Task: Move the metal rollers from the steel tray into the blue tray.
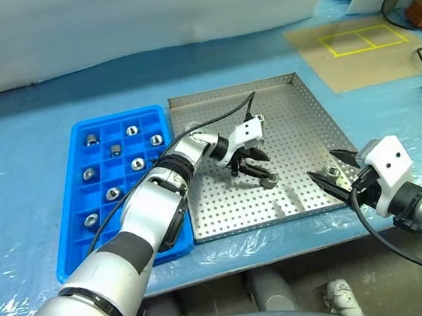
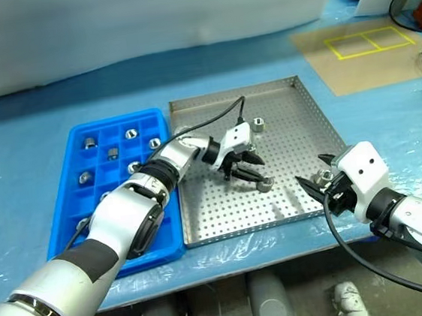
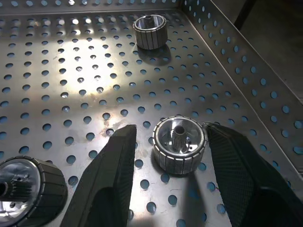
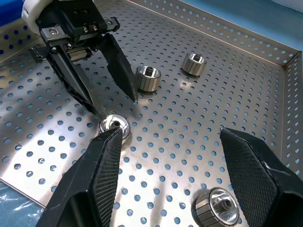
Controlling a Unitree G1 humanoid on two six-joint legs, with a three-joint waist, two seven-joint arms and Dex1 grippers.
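My left gripper point(image 3: 165, 189) straddles an upright roller point(image 3: 179, 144), jaws apart, untouching; right gripper point(image 4: 184, 184) gapes empty.

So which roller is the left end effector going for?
On the steel tray, look near the middle. The roller stands on end between the open left end effector fingers, untouched; the other loose rollers sit apart from it.

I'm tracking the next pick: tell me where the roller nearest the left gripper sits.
In the left eye view the roller stands on end on the steel tray, near its middle, between the open fingers of the left gripper, not yet gripped.
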